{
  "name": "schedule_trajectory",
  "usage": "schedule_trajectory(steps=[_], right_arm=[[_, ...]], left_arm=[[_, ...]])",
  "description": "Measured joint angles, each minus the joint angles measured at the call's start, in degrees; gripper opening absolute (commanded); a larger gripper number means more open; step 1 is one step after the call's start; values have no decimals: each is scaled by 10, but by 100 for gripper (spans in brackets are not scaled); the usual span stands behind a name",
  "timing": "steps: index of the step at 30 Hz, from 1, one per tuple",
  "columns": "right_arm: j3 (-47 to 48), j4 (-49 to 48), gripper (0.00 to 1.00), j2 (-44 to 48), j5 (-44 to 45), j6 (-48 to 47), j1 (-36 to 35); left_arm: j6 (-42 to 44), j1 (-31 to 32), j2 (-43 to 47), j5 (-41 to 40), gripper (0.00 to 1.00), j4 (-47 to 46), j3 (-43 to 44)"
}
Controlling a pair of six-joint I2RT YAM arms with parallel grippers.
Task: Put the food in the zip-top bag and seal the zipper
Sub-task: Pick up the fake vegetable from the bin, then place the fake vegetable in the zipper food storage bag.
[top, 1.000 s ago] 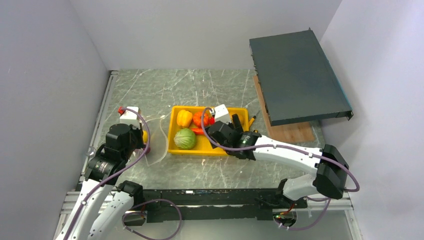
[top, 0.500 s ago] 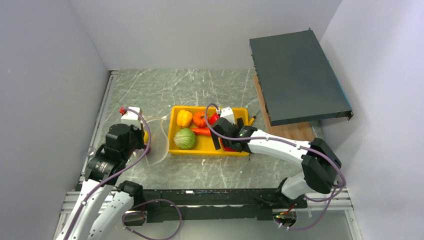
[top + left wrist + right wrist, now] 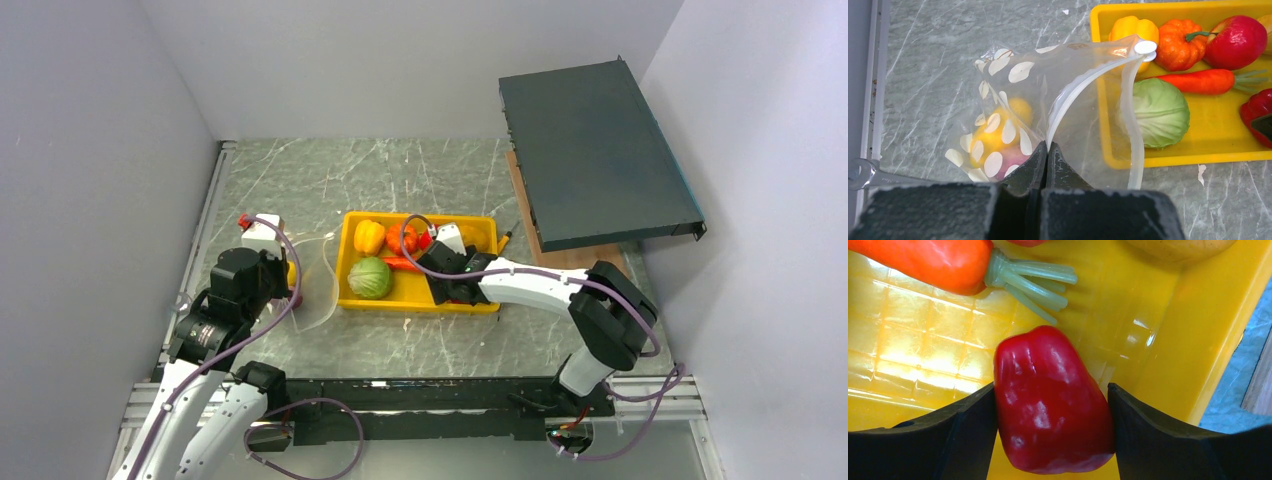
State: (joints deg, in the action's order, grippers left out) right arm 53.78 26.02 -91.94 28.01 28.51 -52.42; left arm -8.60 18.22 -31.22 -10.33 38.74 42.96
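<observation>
The tabletop (image 3: 400, 170) is taken up at its middle by the yellow tray (image 3: 1198, 157), which is set just beside the zip-top bag (image 3: 1013, 100), presumably so that each piece of food has only a short way to be carried. The bag is pinched at its rim and lifted, and its mouth is thereby pulled into an open arch turned toward the tray; yellow pieces (image 3: 998, 135) and what is taken for the purple onion (image 3: 1010, 160) are seen through the dotted film, lying at the bottom. In the tray are found the green cabbage (image 3: 1153, 112) at the end nearest the bag, the red pepper (image 3: 1053, 435) near the far end wall, the carrot (image 3: 1205, 81) between them, and behind these the red tomato (image 3: 1238, 35), the orange pumpkin (image 3: 1178, 42) and the yellow pepper (image 3: 1130, 27). The zipper (image 3: 1083, 85) is unsealed, its two strips being spread apart in a loop. The left claw (image 3: 1047, 150) is fully closed on the bag's rim partway along one side of the open mouth, so that the opening is held for loading. The right claw (image 3: 1051, 389) is set at a medium width down in the tray, with one finger laid against each flank of the red pepper; the pepper is judged to be gripped but not yet lifted.
</observation>
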Motion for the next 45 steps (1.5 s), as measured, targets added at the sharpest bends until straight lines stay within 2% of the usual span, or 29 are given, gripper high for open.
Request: schedule_trajectory(steps=[5,16,22,29,33,38,45], right_arm=[[0,-1,31,3,0,-11,0],[0,-1,1,119,-15,-33,-5],[0,-43,0,165,-77,-34,-7],[-14,-200,0,167,-245,-4,-21],[-1,-292,0,122,-309,11,-68],[49,-349,0,48,-327,21,-128],[118,-407,4,-47,-346,52,-140]], left_arm=[[0,0,0,0,0,0,0],[0,0,-1,0,0,0,0],[0,0,-1,0,0,0,0],[0,0,0,0,0,0,0],[0,0,3,-1,0,0,0],[0,0,8,-5,0,0,0],[0,0,17,-14,0,0,0]])
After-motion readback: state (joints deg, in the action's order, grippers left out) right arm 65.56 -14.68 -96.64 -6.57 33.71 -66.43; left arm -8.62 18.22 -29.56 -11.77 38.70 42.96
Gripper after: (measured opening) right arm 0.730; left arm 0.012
